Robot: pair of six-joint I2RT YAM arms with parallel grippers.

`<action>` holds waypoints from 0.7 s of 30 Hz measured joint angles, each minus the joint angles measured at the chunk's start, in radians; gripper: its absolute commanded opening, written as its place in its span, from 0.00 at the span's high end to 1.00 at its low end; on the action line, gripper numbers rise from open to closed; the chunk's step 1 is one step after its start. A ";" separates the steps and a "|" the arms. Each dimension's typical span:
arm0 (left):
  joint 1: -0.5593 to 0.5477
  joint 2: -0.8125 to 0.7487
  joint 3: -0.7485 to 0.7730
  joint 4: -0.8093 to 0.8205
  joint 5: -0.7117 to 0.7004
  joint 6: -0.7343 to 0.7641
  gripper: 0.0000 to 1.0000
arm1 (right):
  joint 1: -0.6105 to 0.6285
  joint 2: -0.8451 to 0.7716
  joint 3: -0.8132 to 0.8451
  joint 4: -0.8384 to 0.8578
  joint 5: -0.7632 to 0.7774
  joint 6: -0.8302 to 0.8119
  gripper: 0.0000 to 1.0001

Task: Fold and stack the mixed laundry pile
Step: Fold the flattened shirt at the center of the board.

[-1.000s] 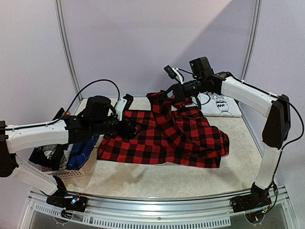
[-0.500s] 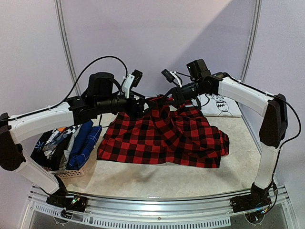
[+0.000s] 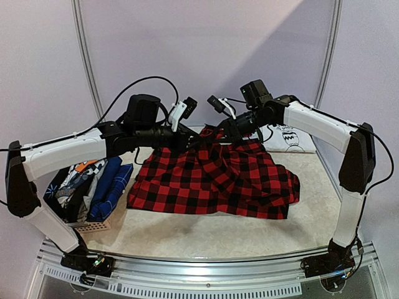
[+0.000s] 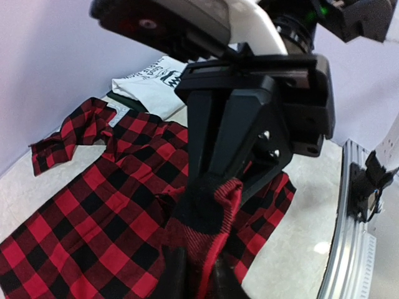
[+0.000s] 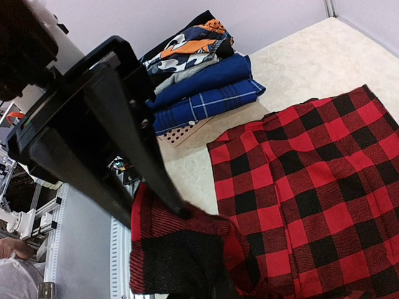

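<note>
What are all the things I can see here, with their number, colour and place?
shirt: one, red-black plaid, spread mid-table, far edge raised
T-shirt: one, white with dark print, folded, far right corner
clothes: several, folded, blue plaid, navy, orange-patterned, in the basket
basket: one, pinkish, left side of the table
table: one, beige, under everything
left gripper: one, black, shut on the shirt
right gripper: one, black, shut on the shirt

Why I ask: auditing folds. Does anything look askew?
Nothing damaged, but the red-black plaid shirt lies rumpled, bunched along its right side, with its far edge pinched up by the left claw and right claw.
</note>
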 measured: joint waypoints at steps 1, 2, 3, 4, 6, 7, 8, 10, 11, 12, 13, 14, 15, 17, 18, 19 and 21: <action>0.000 0.000 -0.001 -0.001 -0.001 -0.003 1.00 | 0.000 0.000 0.000 0.000 0.000 0.000 0.94; 0.000 0.000 -0.002 -0.002 -0.003 -0.003 1.00 | 0.000 0.000 0.000 0.000 0.002 0.000 0.92; 0.001 0.000 -0.002 -0.003 -0.006 -0.006 1.00 | 0.000 0.000 0.000 0.000 0.004 0.000 0.85; 0.001 0.000 -0.003 -0.002 -0.011 -0.008 1.00 | 0.000 0.000 0.000 0.000 0.008 0.000 0.78; 0.001 0.000 -0.007 -0.002 -0.021 -0.013 1.00 | 0.000 0.000 0.000 0.000 0.028 0.011 0.66; 0.001 0.000 -0.011 -0.002 -0.031 -0.017 1.00 | 0.000 0.000 0.000 0.006 0.049 0.010 0.60; 0.001 -0.001 -0.016 -0.003 -0.045 -0.025 1.00 | 0.001 0.000 0.000 0.010 0.068 0.018 0.54; 0.001 -0.001 -0.023 -0.008 -0.075 -0.040 1.00 | 0.001 -0.003 -0.009 0.026 0.114 0.035 0.42; 0.001 -0.002 -0.024 -0.010 -0.093 -0.051 1.00 | 0.001 -0.011 -0.024 0.039 0.139 0.045 0.37; 0.001 -0.002 -0.026 -0.011 -0.111 -0.060 1.00 | 0.001 -0.022 -0.046 0.052 0.167 0.058 0.33; 0.001 -0.002 -0.027 -0.014 -0.126 -0.069 1.00 | 0.001 -0.037 -0.074 0.064 0.195 0.072 0.28; 0.001 -0.003 -0.028 -0.016 -0.144 -0.080 1.00 | 0.001 -0.063 -0.117 0.082 0.235 0.085 0.26; 0.001 -0.003 -0.030 -0.018 -0.157 -0.091 1.00 | 0.001 -0.082 -0.144 0.085 0.264 0.105 0.25; 0.001 -0.004 -0.033 -0.024 -0.182 -0.107 1.00 | 0.001 -0.136 -0.214 0.106 0.351 0.142 0.20; 0.001 -0.005 -0.034 -0.028 -0.191 -0.115 1.00 | 0.001 -0.165 -0.245 0.116 0.395 0.161 0.18; 0.001 -0.006 -0.034 -0.035 -0.203 -0.123 1.00 | 0.001 -0.199 -0.279 0.125 0.443 0.184 0.16; 0.002 -0.010 -0.034 -0.048 -0.223 -0.138 1.00 | 0.001 -0.268 -0.344 0.145 0.536 0.227 0.12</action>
